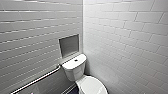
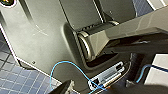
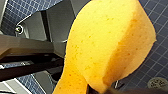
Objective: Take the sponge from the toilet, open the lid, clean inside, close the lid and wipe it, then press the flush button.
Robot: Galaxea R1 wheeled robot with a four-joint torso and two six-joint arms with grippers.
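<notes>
Your right jaws grip the sponge [image 3: 107, 42] by one end, and it hangs over the blue tiled floor [image 3: 160, 57] near a round drain [image 3: 157, 83]. Ahead of you, the toilet [image 1: 75, 68] stands in the tiled corner with its lid [image 1: 91, 86] down. You cannot tell how the left jaws stand.

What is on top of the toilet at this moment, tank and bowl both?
On the tank sits a small dark flush button. The lid lies shut over the bowl, so the seat and the inside are covered.
</notes>
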